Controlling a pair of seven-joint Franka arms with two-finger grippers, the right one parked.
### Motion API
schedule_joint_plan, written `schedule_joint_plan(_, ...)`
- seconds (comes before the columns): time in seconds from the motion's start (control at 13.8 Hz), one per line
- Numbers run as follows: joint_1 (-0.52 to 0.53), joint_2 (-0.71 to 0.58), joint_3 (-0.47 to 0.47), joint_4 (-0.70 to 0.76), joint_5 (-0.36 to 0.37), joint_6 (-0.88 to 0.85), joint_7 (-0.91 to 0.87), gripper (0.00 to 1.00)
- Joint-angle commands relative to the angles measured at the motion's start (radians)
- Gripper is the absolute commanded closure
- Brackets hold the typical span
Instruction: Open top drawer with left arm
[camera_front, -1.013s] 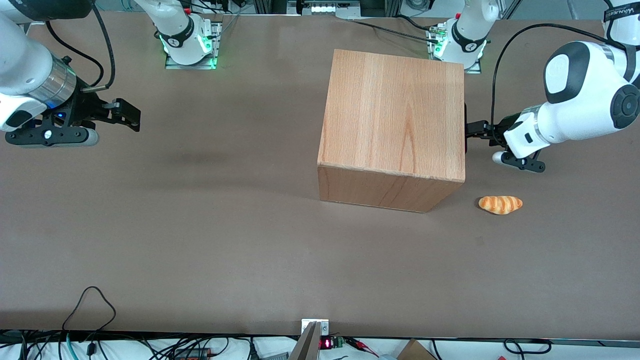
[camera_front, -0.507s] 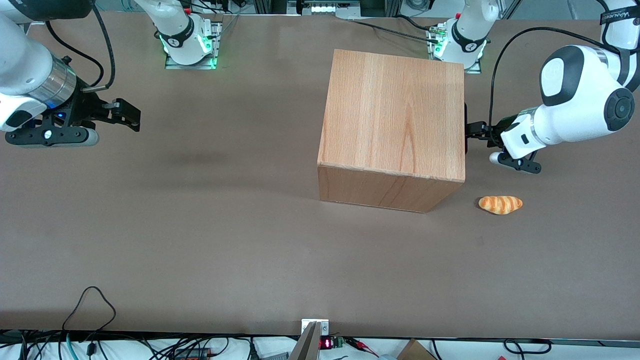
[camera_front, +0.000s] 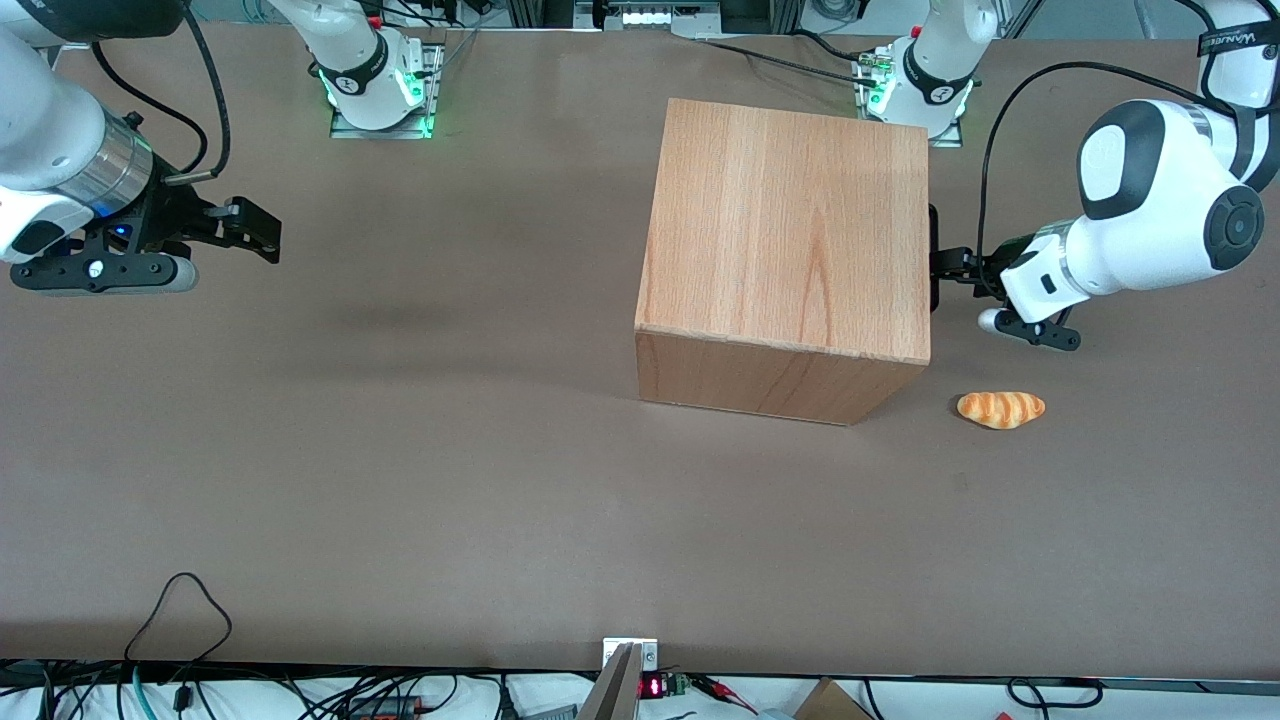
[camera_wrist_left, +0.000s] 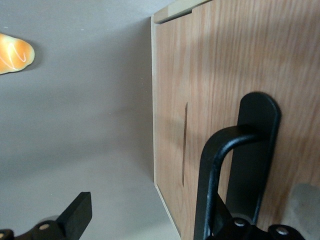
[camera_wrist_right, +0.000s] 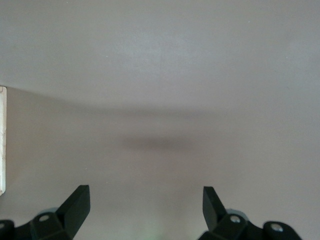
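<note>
The wood-grain cabinet (camera_front: 790, 230) stands mid-table with its front facing the working arm's end. The top drawer's flat wooden front panel (camera_wrist_left: 225, 65) sits flush with the cabinet, and its black bar handle (camera_wrist_left: 212, 170) sticks out from it. In the front view only a thin black strip of the handle (camera_front: 932, 255) shows at the cabinet's edge. My left gripper (camera_front: 948, 266) is right in front of the drawer at the handle. It (camera_wrist_left: 148, 212) is open: one finger (camera_wrist_left: 77, 212) shows over the table, and the handle bar covers the other.
A toy bread roll (camera_front: 1001, 408) lies on the brown table (camera_front: 400, 450), nearer the front camera than my gripper; it also appears as the roll (camera_wrist_left: 14, 52) in the left wrist view. Cables run across the table's edge by the arm bases.
The left arm has shifted a little toward the cabinet, bringing the gripper closer to the handle. The cabinet and roll have not moved.
</note>
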Motion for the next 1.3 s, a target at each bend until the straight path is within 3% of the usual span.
schedule_joint_plan(0.0, 0.027, 0.006, 0.004, -0.007, -0.009, 0.016, 0.036, 0.00)
schedule_joint_plan(1.23, 0.164, 0.024, 0.007, 0.005, 0.036, 0.048, 0.087, 0.00)
